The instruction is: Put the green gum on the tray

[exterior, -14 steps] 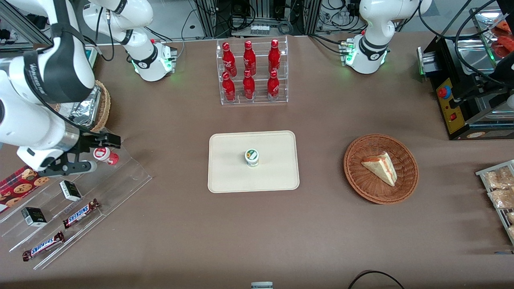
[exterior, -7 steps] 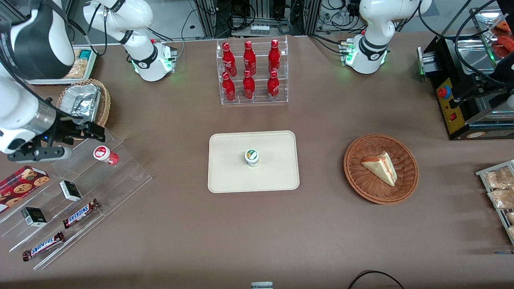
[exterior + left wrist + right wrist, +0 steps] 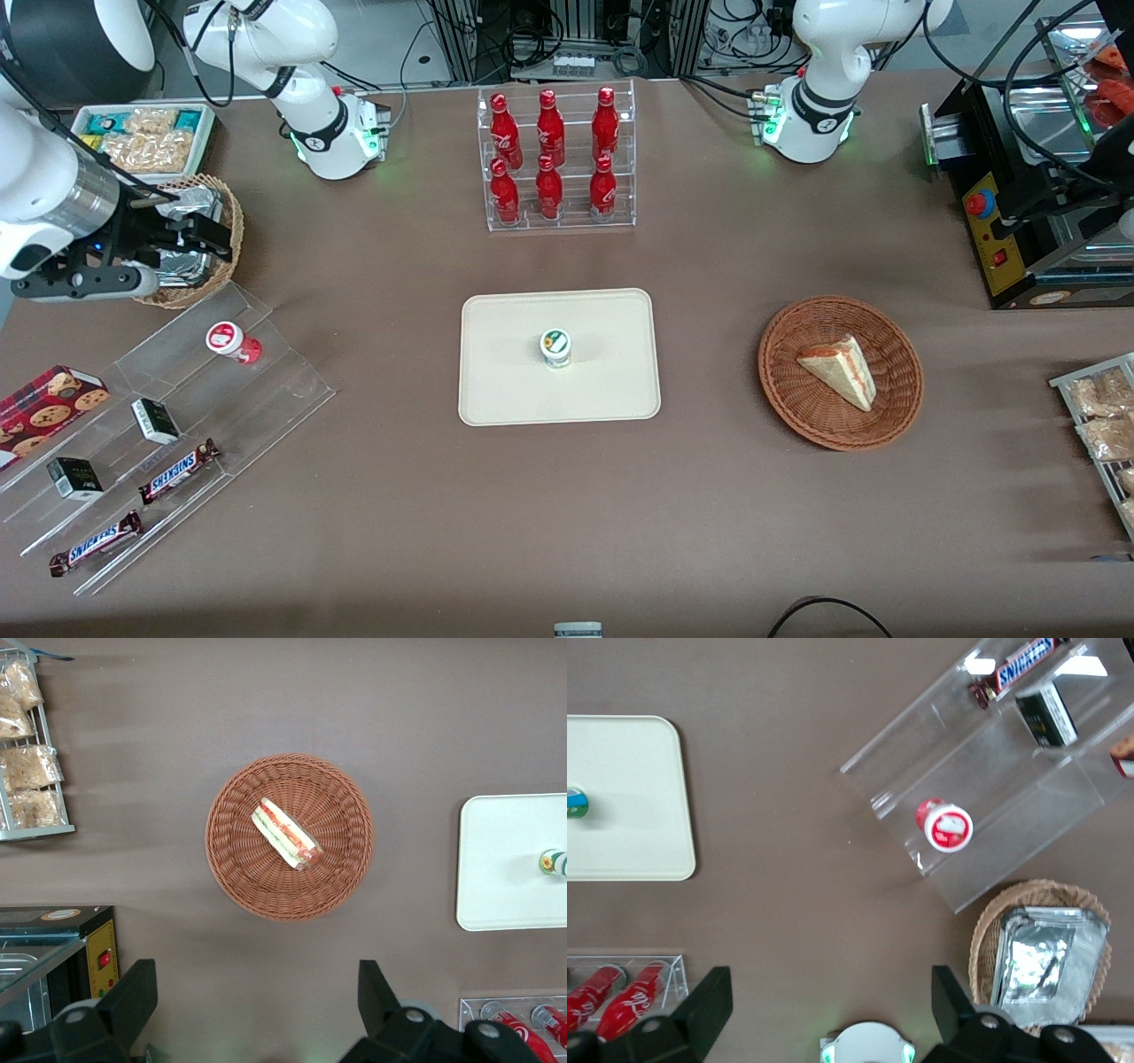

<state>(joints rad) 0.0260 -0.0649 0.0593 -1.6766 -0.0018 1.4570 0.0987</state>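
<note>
End effector (image 3: 190, 244) fingers apart, empty, above foil basket (image 3: 226, 232), green gum (image 3: 555, 347) upright on tray (image 3: 505, 390)

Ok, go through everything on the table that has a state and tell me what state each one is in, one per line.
green gum: upright on the tray, free of the hand
tray: flat on the table, holding only the gum
hand: open, holding nothing, above the foil basket
red-lidded bottle: upright on the clear stepped stand
wicker basket: holds a sandwich wedge
cola bottles: upright in their rack
</note>
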